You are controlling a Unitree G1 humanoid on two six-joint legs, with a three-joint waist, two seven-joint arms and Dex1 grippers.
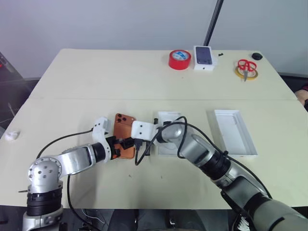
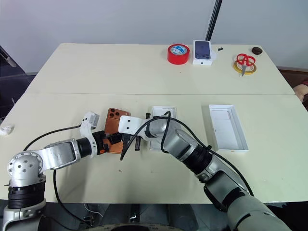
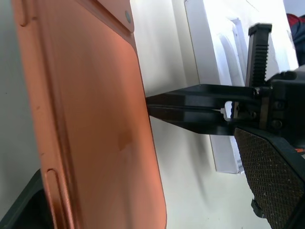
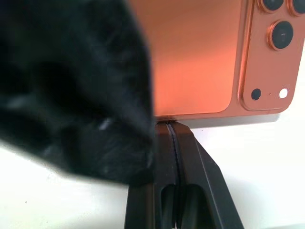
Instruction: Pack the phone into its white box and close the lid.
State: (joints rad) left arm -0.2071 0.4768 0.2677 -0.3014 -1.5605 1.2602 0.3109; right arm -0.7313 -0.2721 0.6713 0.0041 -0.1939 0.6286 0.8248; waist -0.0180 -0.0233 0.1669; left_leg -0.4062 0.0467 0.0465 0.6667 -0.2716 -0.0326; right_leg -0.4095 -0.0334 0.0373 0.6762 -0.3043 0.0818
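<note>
The copper-orange phone (image 1: 123, 131) lies back up on the table, its lens cluster at the far end. My left gripper (image 1: 120, 145) is open, its fingers standing on either side of the phone's near end; a ribbed pad (image 3: 271, 176) stands well off the phone (image 3: 95, 119). My right gripper (image 4: 172, 126) is shut, and its tips touch the phone's (image 4: 195, 57) long right edge. The white box (image 1: 166, 115) sits just right of the phone, partly hidden behind my right arm. Further right, the all-white lid (image 1: 235, 131) lies open side up.
At the table's far edge stand a red tape roll (image 1: 179, 59), a small white box with a phone picture (image 1: 204, 57), red scissors on a yellow ring (image 1: 247, 68) and a small black object (image 1: 257, 56). A crumpled white scrap (image 1: 11, 135) lies at the left edge.
</note>
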